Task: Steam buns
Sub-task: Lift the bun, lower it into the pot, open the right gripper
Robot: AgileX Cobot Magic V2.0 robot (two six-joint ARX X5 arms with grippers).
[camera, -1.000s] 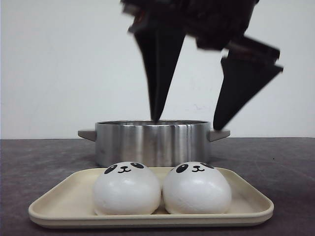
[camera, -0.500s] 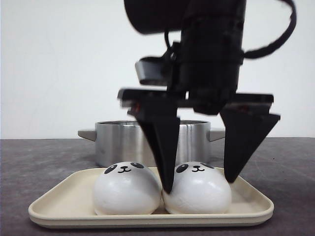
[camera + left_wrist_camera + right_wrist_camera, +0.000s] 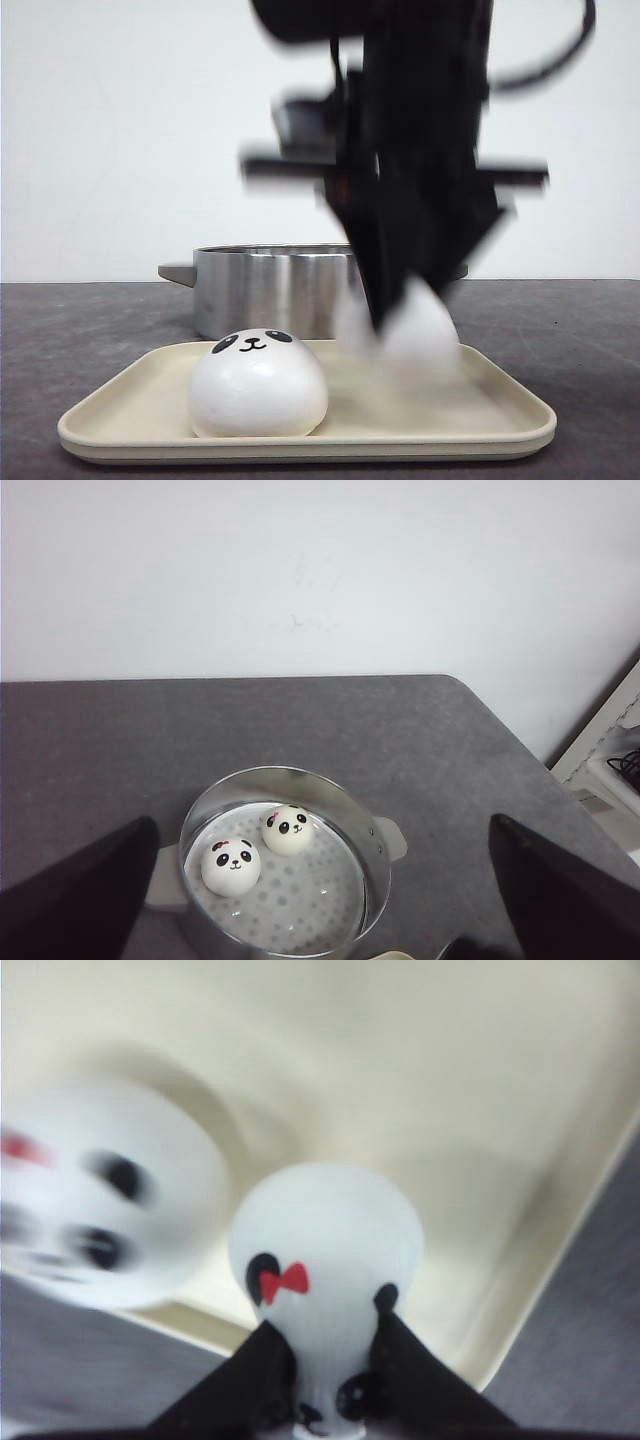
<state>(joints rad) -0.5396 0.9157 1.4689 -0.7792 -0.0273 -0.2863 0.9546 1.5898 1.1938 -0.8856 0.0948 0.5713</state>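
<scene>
Buns, four. Left wrist view alone shows two inside the steel pot (image 3: 285, 865), lower centre: one (image 3: 231, 865), another (image 3: 289, 830). Front view: one (image 3: 258, 385) on the cream tray (image 3: 110, 415). Right gripper (image 3: 325, 1365) pinches the fourth (image 3: 330, 1245), squeezed, above tray. Left gripper (image 3: 320, 900) spread wide, empty.

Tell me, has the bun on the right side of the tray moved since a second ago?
Yes. The right gripper has pinched it and lifted the bun up off the tray, toward the pot behind.
</scene>
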